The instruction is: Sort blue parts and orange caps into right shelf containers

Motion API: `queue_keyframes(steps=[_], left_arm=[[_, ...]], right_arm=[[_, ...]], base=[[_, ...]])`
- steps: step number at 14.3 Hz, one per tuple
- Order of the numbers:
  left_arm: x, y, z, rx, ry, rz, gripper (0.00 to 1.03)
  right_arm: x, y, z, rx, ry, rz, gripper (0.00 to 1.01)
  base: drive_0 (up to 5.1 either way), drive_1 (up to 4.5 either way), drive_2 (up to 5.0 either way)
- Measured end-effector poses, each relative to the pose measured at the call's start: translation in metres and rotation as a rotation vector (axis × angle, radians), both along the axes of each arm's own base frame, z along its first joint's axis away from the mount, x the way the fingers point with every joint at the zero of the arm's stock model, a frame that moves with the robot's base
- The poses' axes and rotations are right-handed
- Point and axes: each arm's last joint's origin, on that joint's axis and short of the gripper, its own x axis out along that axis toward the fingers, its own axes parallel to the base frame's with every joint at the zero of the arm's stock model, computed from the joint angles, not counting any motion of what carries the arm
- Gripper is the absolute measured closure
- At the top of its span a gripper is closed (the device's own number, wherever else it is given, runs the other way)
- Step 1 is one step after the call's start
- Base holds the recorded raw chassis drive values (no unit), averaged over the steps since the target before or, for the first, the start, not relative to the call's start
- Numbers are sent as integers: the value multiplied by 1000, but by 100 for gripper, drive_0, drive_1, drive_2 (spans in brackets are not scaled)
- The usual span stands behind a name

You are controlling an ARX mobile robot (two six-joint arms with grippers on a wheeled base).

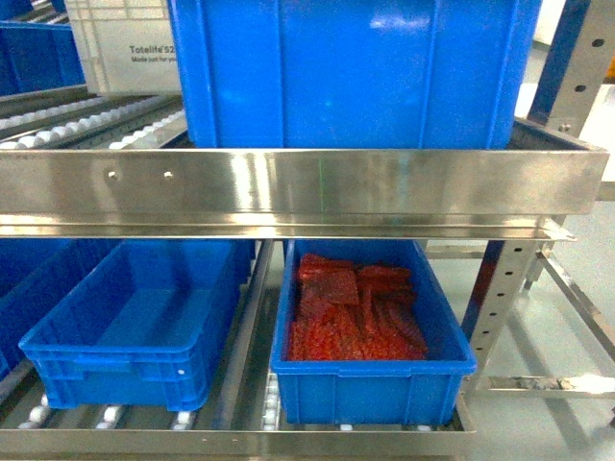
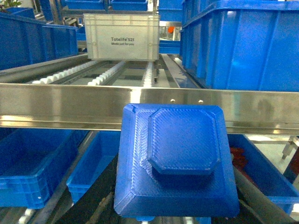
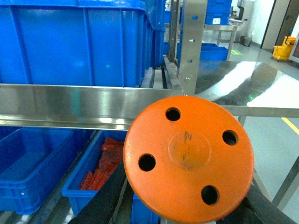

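A blue part (image 2: pixel 175 158), square with bevelled corners and a raised octagonal top, fills the lower left wrist view. My left gripper (image 2: pixel 175 207) is shut on it, its dark fingers (image 2: pixel 96 200) showing at either side. An orange cap (image 3: pixel 189 158), a round disc with several holes, sits in my right gripper (image 3: pixel 187 207), which is shut on it. On the lower shelf a blue crate (image 1: pixel 370 384) holds a pile of red-orange pieces (image 1: pixel 351 312). The blue crate (image 1: pixel 135 327) to its left is empty. Neither gripper shows in the head view.
A steel shelf rail (image 1: pixel 288 182) runs across in front of both grippers. A tall blue crate (image 1: pixel 356 67) stands on the upper shelf, with a white crate (image 1: pixel 125 48) further back on the rollers. A perforated steel upright (image 3: pixel 191 42) stands at the shelf's right end.
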Motion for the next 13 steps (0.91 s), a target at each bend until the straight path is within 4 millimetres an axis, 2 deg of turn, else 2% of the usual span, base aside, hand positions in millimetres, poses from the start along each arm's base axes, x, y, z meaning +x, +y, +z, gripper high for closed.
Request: queue_keyframes(steps=[13], left_arm=[[0,0,0,0,0,0,60]], right_arm=[[0,0,0,0,-1,0,59]], base=[[-505,240,240]])
